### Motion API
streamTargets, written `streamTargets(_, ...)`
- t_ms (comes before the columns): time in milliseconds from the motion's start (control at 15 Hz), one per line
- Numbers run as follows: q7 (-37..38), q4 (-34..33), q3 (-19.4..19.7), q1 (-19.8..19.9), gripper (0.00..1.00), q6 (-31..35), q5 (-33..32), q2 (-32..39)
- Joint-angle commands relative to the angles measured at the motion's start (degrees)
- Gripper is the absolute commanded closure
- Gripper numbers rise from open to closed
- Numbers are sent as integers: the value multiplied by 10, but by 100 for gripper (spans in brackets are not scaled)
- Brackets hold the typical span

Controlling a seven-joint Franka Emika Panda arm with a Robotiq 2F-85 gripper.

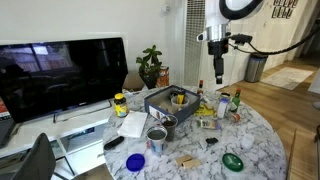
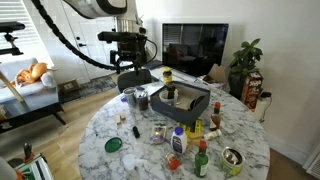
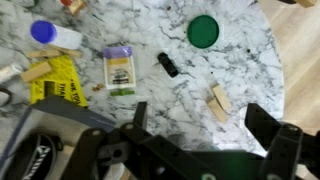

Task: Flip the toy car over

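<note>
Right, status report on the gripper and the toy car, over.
Gripper open, high above table. Car on table, untouched. Green dish and wood block nearby, both apart from it.

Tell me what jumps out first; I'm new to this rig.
The cluttered round white marble table dominates both exterior views, with the robot gripper hanging high above it. In the wrist view, the tiny black oblong toy car lies alone between a green round dish and a tan wooden block.
</note>
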State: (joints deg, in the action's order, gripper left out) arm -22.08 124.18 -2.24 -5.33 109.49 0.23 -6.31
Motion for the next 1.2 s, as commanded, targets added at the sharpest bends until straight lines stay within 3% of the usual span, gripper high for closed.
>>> streamTargets(0,-65,34,-29,-29,0,44,36,41)
streamTargets(133,-81,42,-43,-35,0,51,39,63)
streamTargets(267,-43,29,-48,-32,0,20,29,87)
streamTargets(667,-48,31,-52,-28,0,34,25,89)
streamTargets(933,-153,25,-54,-22,0,69,49,165)
streamTargets(1133,-190,26,-63,-22,0,132,20,232)
